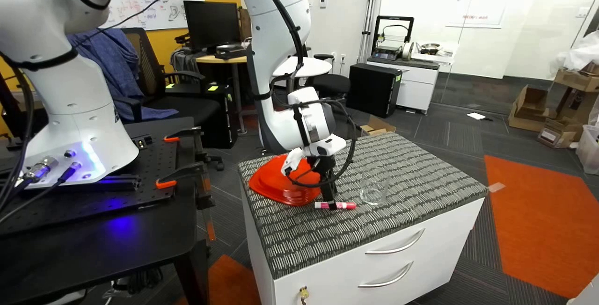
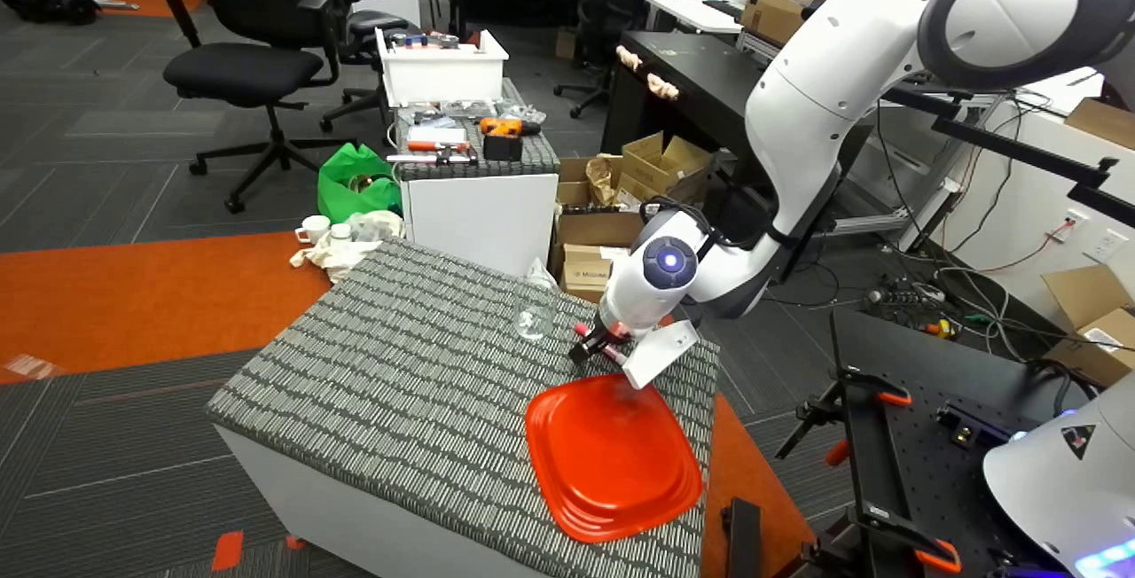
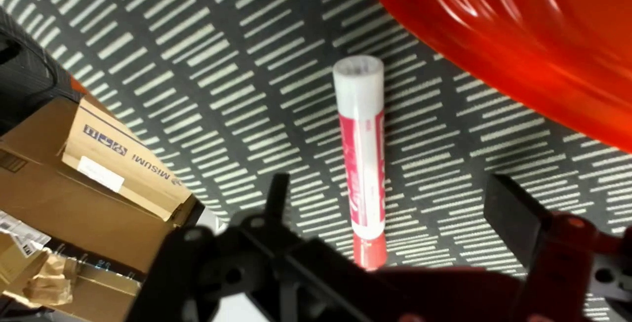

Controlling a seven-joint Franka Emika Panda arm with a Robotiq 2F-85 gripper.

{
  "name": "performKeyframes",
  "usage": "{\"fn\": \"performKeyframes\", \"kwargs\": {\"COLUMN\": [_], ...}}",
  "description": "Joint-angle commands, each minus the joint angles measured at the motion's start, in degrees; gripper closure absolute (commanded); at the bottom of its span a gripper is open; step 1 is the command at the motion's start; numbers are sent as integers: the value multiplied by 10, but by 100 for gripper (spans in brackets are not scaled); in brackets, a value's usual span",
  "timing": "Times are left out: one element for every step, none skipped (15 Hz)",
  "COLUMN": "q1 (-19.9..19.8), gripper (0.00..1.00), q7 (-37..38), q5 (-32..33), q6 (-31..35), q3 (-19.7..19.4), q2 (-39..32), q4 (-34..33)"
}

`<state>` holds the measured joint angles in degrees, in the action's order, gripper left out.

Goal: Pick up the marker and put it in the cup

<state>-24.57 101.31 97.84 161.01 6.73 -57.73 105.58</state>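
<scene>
Gripper (image 3: 387, 191) is straddling the marker (image 3: 364, 163), black fingers (image 3: 513, 218) spread wide on both sides, holding nothing. In an exterior view, the marker, a slim smooth cylinder, is lying toward the far right corner of the dash-patterned worktop (image 2: 381, 374). Near it, a glossy red dish (image 2: 612, 463) is skirting the right edge; a clear cup (image 2: 534, 316) is standing near the far edge. Fingers are blocking part of the marker in both exterior views; the wrist view is showing its pink-and-white middle.

Near the gripper (image 3: 387, 193), we see a glossy red dish (image 2: 612, 458); beneath, a grey-patterned cabinet top (image 2: 381, 383); farther off, open cardboard boxes (image 2: 665, 175)
</scene>
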Motion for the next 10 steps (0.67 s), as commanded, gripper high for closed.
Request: {"fn": "performKeyframes", "kwargs": {"q1": [-12, -13, -16, -17, -19, -21, -21, -21, -22, -22], "gripper": [0, 7, 26, 35, 42, 51, 57, 66, 73, 81], "q7": [-26, -29, -35, -41, -45, -52, -55, -61, -66, -68], "q5": [-24, -28, -34, -40, -47, -53, -59, -65, -73, -77], "q6": [18, 20, 23, 25, 28, 32, 35, 38, 40, 41], "q3": [6, 7, 8, 8, 10, 10, 11, 11, 11, 11], "q2": [-22, -26, -30, -33, -35, -36, -36, -36, -35, -34], "q4": [-26, -31, -34, -37, -40, -41, -42, -43, -42, -41]}}
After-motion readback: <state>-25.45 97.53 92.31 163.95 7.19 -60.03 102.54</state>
